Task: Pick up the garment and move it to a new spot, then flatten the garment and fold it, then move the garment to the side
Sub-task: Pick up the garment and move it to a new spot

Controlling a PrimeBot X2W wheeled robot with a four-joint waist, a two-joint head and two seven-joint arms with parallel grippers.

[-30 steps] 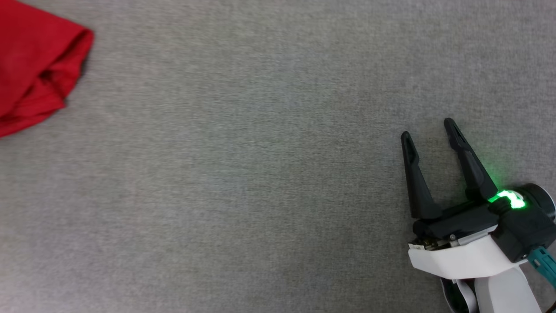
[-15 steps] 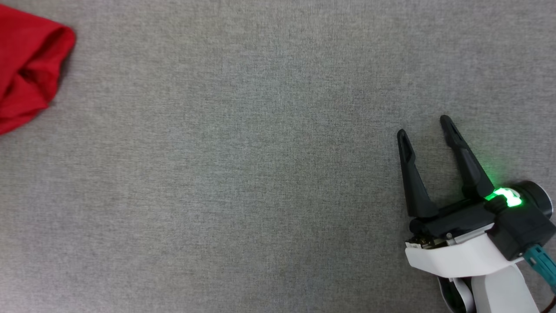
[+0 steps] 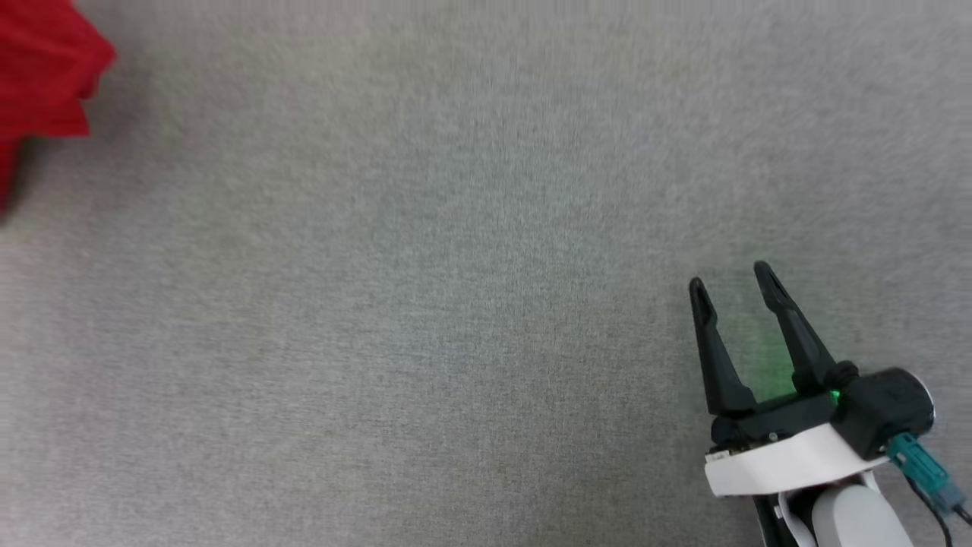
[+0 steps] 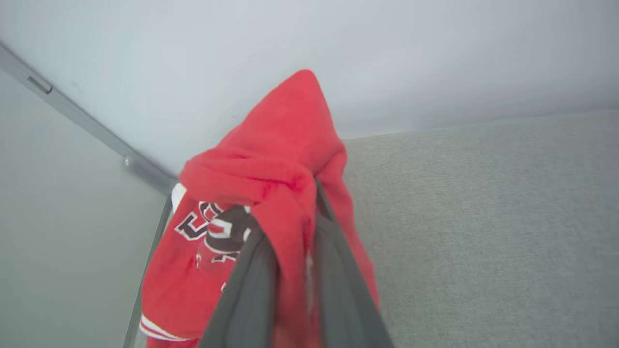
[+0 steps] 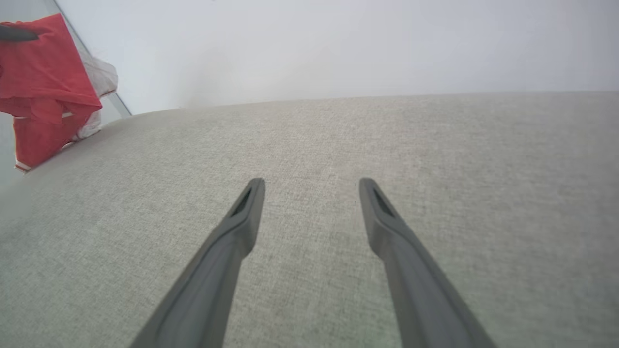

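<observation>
Head view, far left: the garment (image 3: 38, 76) sits in the upper left corner, red, blurred and cut by the frame edge, over the grey fabric surface (image 3: 456, 304). Left wrist view: the left gripper (image 4: 290, 212) has its fingers drawn nearly together on a bunched fold of the garment (image 4: 271, 159), and the rest hangs in a crumpled mass below and to one side. Whether the lowest cloth is clear of the surface cannot be told. Right wrist view: the garment (image 5: 43, 82) hangs at the far left, at the surface's edge. The right gripper (image 3: 729, 277) hovers at the lower right, well apart from the cloth, its jaws spread wide with nothing between them (image 5: 312, 183). Risks, as judged: the pinch takes only a bunched fold, so the cloth's own weight could pull it out mid-carry. If it lets go this near the edge, the garment could fall off the surface. The hanging bulk could drag on the grey fabric and twist further, making flattening harder. The garment is barely inside the head view, so a slip there might go unseen. Writing: black, white-outlined lettering (image 4: 213, 232) shows on the crumpled front, too folded to read. Red-and-white striped trim (image 4: 159, 331) shows at the bottom. No brand or label is legible.
</observation>
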